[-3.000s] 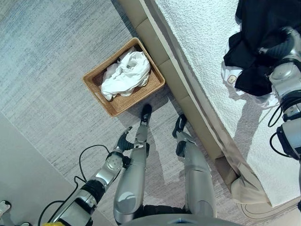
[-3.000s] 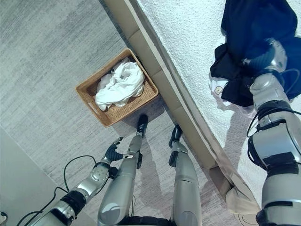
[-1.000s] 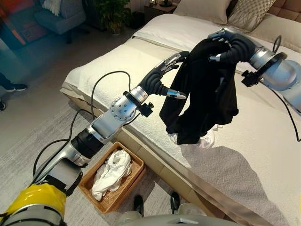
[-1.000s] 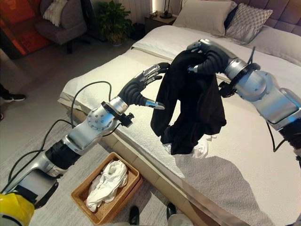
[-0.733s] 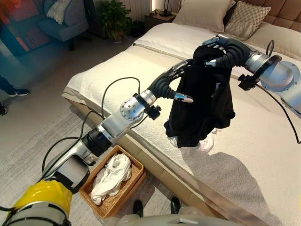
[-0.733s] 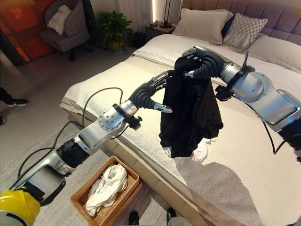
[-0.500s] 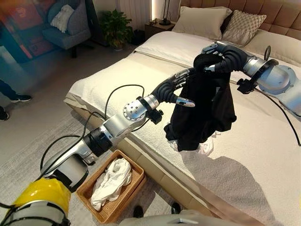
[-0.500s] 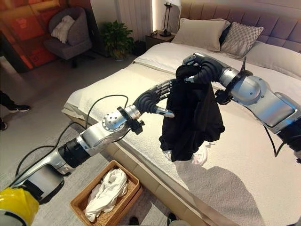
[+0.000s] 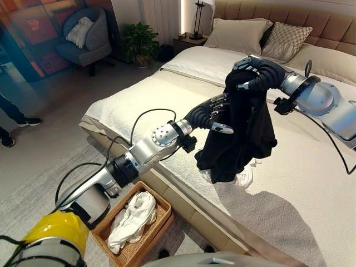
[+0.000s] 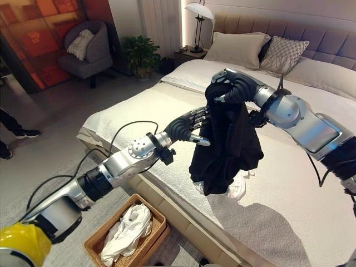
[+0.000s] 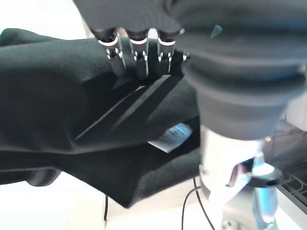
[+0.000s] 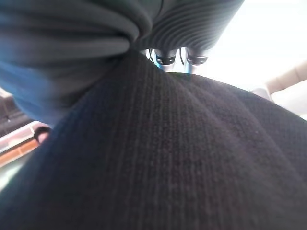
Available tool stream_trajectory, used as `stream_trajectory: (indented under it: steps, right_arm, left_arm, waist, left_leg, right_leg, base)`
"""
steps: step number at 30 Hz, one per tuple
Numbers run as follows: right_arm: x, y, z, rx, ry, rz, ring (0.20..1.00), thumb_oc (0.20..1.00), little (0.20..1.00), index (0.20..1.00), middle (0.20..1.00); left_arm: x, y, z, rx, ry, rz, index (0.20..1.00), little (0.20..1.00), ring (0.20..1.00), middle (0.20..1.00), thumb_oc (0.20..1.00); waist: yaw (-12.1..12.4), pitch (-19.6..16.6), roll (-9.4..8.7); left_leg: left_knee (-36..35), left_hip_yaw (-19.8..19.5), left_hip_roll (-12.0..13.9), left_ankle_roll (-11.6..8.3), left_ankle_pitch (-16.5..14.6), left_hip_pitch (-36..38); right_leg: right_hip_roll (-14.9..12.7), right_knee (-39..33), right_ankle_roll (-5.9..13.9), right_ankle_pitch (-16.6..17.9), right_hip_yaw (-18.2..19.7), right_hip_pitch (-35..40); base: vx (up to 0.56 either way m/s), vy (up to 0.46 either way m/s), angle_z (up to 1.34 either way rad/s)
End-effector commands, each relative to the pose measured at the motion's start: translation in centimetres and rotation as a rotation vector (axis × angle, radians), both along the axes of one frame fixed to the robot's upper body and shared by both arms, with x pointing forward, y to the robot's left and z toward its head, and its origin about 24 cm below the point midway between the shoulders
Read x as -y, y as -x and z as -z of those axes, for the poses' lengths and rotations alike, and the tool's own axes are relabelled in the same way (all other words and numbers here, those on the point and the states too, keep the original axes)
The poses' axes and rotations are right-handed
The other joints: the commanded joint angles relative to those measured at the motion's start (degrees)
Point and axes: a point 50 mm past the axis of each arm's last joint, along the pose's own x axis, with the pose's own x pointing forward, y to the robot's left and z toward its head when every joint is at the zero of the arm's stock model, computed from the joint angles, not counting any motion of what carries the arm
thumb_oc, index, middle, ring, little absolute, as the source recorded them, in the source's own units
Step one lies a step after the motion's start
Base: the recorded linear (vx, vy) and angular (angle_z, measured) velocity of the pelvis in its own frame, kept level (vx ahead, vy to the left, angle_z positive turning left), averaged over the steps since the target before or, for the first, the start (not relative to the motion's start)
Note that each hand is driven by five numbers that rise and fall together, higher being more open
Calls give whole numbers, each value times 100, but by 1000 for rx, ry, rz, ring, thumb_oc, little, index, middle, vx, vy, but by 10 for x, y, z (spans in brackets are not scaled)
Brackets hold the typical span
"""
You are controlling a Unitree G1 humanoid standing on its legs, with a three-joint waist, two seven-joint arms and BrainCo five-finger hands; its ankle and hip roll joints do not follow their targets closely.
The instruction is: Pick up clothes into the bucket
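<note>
While the black cloth garment (image 9: 245, 130) hangs long-axis down above the white bed (image 9: 311, 183), your right hand (image 9: 248, 71) is clamped on its top; your left hand (image 9: 214, 113) touches its side with straight fingers. The woven brown basket (image 9: 105, 231) lies below-left on the floor.

Both my arms are raised and reach forward at about the same height. My right hand (image 9: 248, 71) is bent at the wrist, fingers curled down and clamped on the black garment (image 9: 245, 133), which hangs from it. My left arm stretches out long from the lower left; my left hand (image 10: 189, 125) has fingers extended against the cloth's side, thumb held apart below.
</note>
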Motion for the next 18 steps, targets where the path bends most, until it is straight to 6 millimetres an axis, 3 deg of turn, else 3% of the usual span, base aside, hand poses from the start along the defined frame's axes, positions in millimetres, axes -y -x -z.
stream_trajectory:
  steps: [1, 8, 18]
  right_arm:
    - [-45, 31, -85, 379, -214, -252, 200, 200, 200, 200, 200]
    - [-41, 36, -86, 403, -249, -250, 200, 200, 200, 200, 200]
    - [-23, 36, -87, 431, -208, -164, 200, 200, 200, 200, 200]
  left_arm:
    - [18, 2, 29, -31, -99, -6, 1000, 1000, 1000, 1000, 1000]
    - [-1, -6, 49, -105, -73, -161, 1000, 1000, 1000, 1000, 1000]
    - [-26, -6, 49, -61, 10, -351, 1000, 1000, 1000, 1000, 1000]
  waist:
    - [136, -265, -527]
    - [144, -255, -600]
    - [196, -241, -679]
  left_leg:
    - [135, 73, -17, -24, -458, 8]
    - [115, 64, 7, -35, -439, 6]
    - [151, 39, 7, -23, -489, 37]
  right_leg:
    - [-386, 178, 490, 1, 4, -63]
    - [-365, 189, 460, -21, -12, -54]
    - [-364, 192, 433, -78, -54, 2]
  base:
    - [0, 0, 0]
    - [0, -1, -1]
    - [4, -2, 1]
